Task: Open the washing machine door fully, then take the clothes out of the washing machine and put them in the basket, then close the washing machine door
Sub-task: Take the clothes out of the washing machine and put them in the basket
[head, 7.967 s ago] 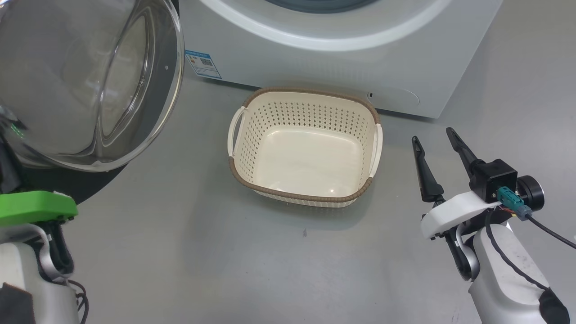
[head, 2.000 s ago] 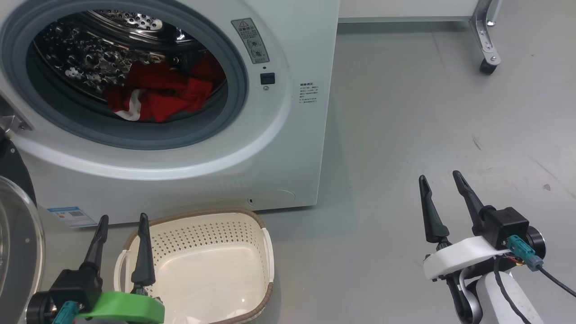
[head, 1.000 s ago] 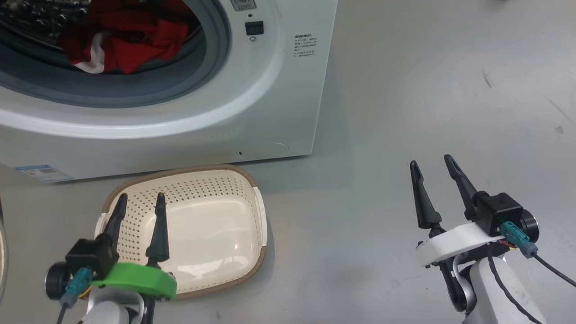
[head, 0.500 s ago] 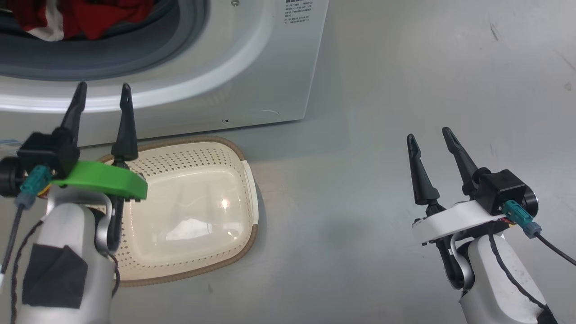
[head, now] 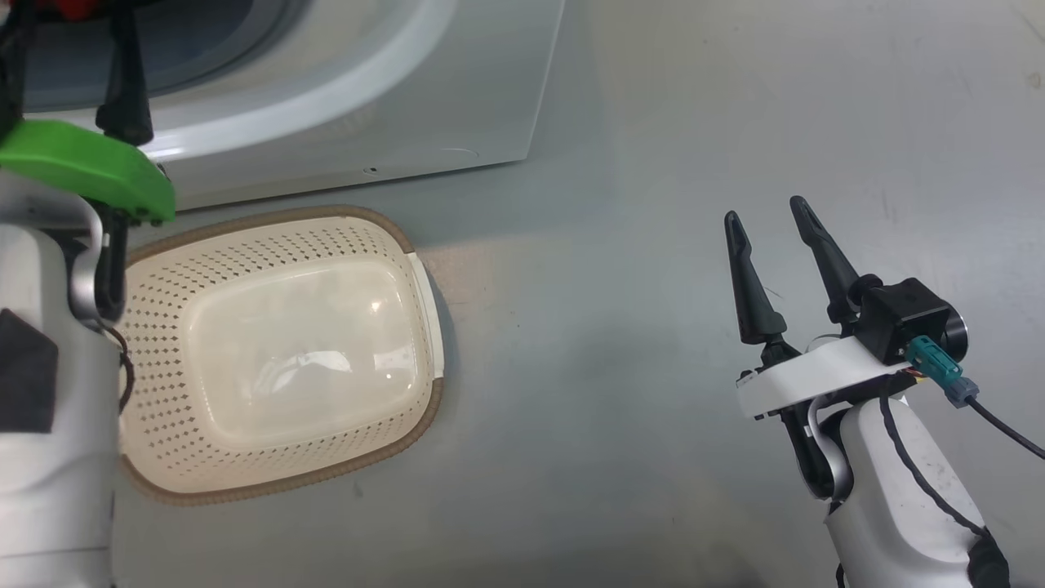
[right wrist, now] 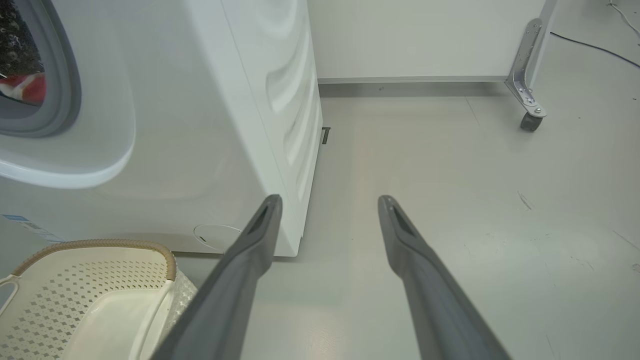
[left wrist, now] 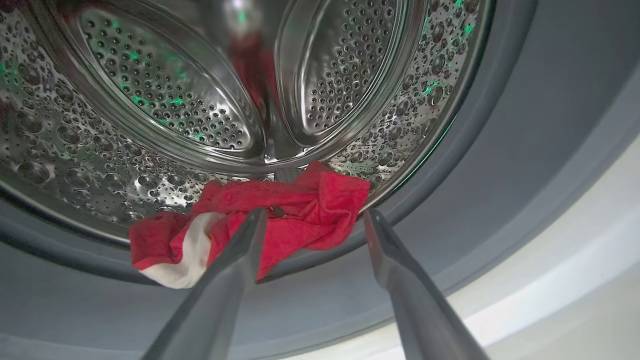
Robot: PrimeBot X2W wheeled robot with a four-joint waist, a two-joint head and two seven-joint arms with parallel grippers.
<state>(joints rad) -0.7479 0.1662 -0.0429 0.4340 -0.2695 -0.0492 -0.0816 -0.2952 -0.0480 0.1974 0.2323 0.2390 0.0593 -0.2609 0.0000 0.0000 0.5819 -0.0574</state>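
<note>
Clothes [left wrist: 300, 220] lie in a crumpled red heap with a white stripe at the front of the drum [left wrist: 150, 100], resting on its bottom and hanging over its lip toward the grey seal. Left claw [left wrist: 315, 212] is at the drum's mouth, spread wide and empty. The heap's right half lies between its fingers, apparently not touched, though the wrist view is too close to be sure. Right claw [head: 765, 208] is wide and empty too, well to the right of the drum, over the floor. Basket [head: 326, 212] sits empty just below the drum's mouth.

The fabric looks soft, light and limp. It will likely sag and trail when lifted, and could catch on the drum's lip. The thick bunched fold in the middle looks like the best hold, taken deep between the fingers, rather than the thin white-striped edge left of it.
</note>
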